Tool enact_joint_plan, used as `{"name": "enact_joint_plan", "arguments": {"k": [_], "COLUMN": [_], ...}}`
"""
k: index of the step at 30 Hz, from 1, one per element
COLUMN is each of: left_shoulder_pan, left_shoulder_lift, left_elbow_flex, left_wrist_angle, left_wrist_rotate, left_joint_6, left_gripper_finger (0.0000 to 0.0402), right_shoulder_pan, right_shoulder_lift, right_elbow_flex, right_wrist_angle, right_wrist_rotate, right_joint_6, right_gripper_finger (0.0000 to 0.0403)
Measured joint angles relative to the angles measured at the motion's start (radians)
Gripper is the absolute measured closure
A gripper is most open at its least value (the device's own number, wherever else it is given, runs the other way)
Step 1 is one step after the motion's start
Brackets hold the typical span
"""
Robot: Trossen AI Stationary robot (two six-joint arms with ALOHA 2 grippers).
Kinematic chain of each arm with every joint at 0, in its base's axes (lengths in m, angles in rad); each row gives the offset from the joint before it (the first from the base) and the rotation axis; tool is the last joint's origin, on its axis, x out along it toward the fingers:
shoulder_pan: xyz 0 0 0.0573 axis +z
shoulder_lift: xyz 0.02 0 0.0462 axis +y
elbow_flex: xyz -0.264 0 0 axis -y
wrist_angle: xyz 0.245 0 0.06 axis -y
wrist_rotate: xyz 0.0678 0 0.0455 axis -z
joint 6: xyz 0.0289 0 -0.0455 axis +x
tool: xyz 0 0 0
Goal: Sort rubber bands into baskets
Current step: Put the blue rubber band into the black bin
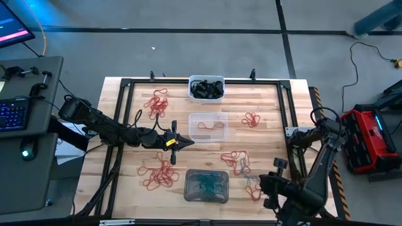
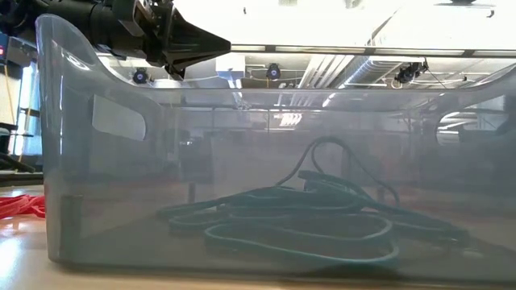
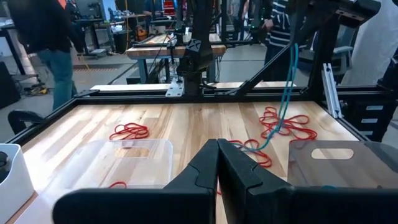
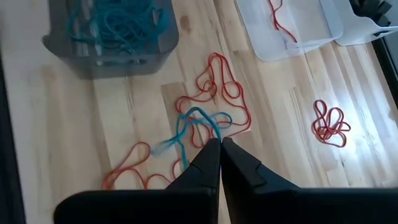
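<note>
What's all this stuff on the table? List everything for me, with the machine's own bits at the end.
White basket: one, far middle edge, holding black rubber bands.
Clear basket: one, table centre, one red rubber band inside.
Grey basket: one, near middle edge, holding blue-teal rubber bands.
Loose red rubber bands: several clumps across the table, far-left, near-left, far-right and right of centre.
Loose blue-teal rubber band: at least one, tangled among red ones right of the grey basket.
Wooden table: one, light wood, black frame.
Left gripper: shut, empty, over the table left of the clear basket.
Right gripper: shut, above the tangled bands.
</note>
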Motion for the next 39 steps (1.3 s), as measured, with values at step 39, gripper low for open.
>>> {"name": "enact_joint_plan", "arguments": {"k": [39], "left_shoulder_pan": [0.000], "left_shoulder_lift": [0.000], "left_elbow_flex": [0.000], "left_wrist_angle": [0.000], "left_wrist_rotate": [0.000], "left_joint_6": [-0.007], "left_gripper_finger": [0.0401], "right_shoulder_pan": [-0.147], "right_shoulder_lift": [-0.005], "right_elbow_flex": [0.015], "right_wrist_angle": [0.415], "right_wrist_rotate": [0.316], "right_joint_6": [-0.338], "right_gripper_finger": [0.0403]}}
